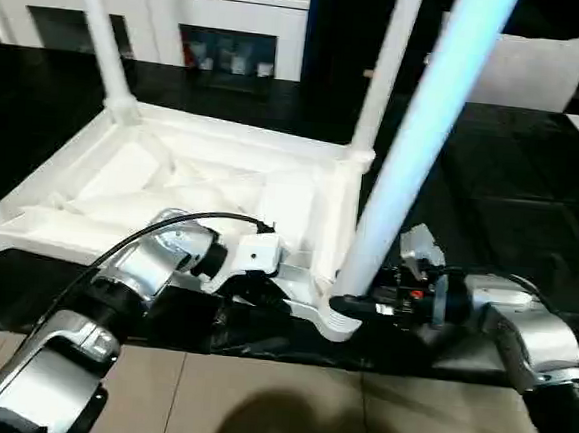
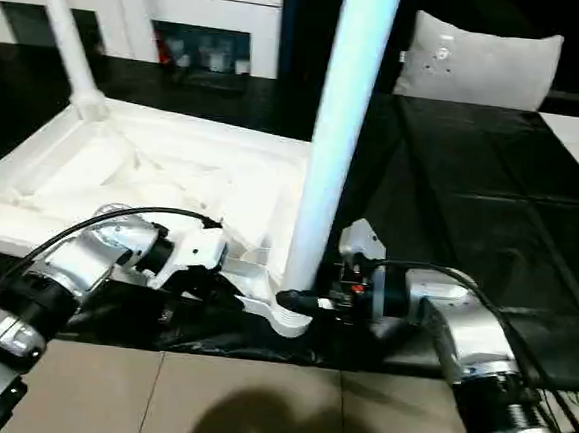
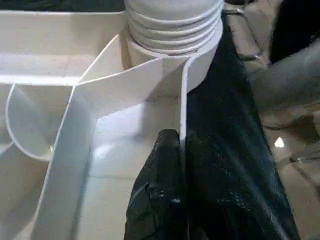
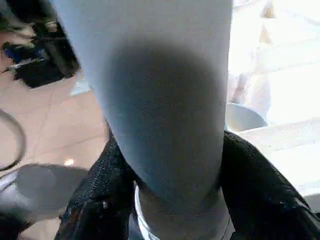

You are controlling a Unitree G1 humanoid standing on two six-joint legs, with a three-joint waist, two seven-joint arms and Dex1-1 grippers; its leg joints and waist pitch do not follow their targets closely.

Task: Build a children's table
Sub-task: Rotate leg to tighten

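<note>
Right gripper [image 2: 298, 300] round leg [image 2: 341, 130] — left gripper [image 3: 172, 150] pinching rim [image 3: 183, 110].

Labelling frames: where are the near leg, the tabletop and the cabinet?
Near leg [image 1: 415, 156], left eye view, mid-shaft.
Tabletop [image 1: 122, 178], left eye view, ribbed underside.
Cabinet [image 1: 165, 11], left eye view, white front.

We've got a white cabinet [image 1: 185, 18] with glass doors along the top left, a white cushion [image 2: 477, 61] at upper right, and a glossy black-covered table [image 1: 532, 195] across the middle. Beige tiles [image 1: 285, 407] run along the bottom edge.
</note>
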